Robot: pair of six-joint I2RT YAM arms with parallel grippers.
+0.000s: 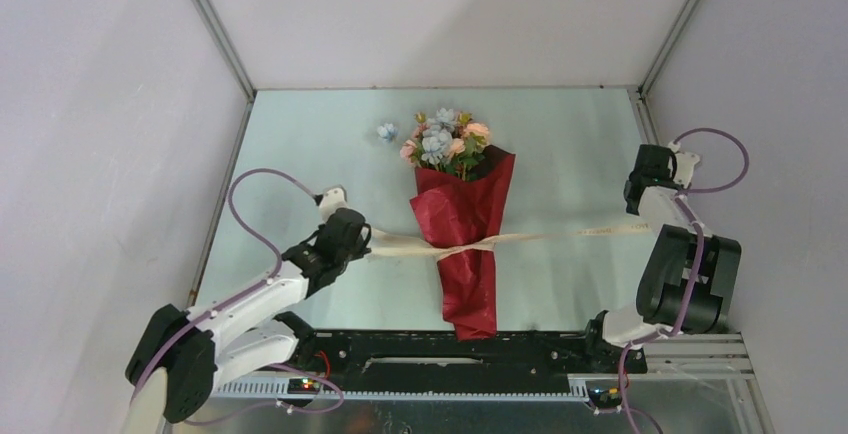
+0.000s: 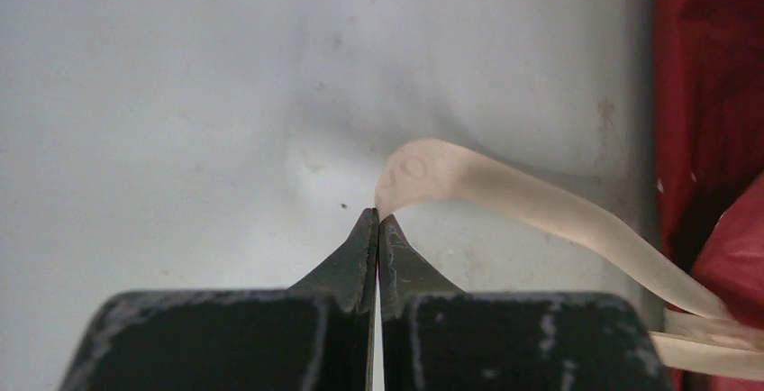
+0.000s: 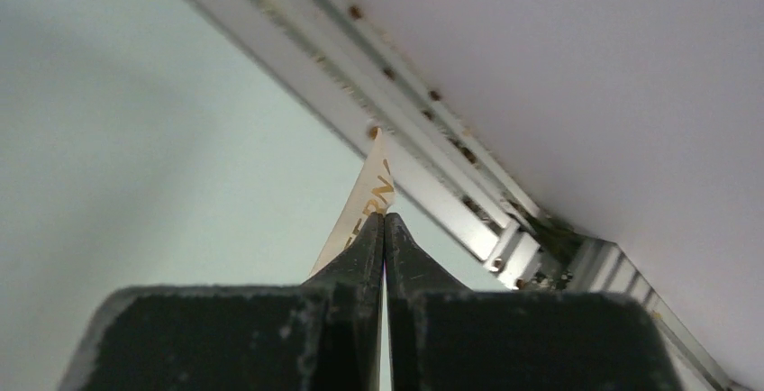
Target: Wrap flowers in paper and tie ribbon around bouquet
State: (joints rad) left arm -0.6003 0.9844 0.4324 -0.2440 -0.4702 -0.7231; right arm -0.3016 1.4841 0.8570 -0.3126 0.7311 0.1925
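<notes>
Two pinches on the ribbon [image 1: 560, 234], left gripper [image 2: 378, 220] and right gripper [image 3: 385, 218]; flowers [image 1: 447, 142] half hidden in paper [image 1: 470, 289].

The left arm [image 1: 250, 299] reaches from the near left corner toward the middle, low and sharply bent. The left gripper [image 1: 358, 241] has its two fingers pressed together on one end of the ribbon [image 2: 504, 195]. The right arm [image 1: 690, 274] is folded at the right side, with the elbow near and the wrist far. The right gripper [image 1: 640, 204] is closed tightly on the other ribbon end.
</notes>
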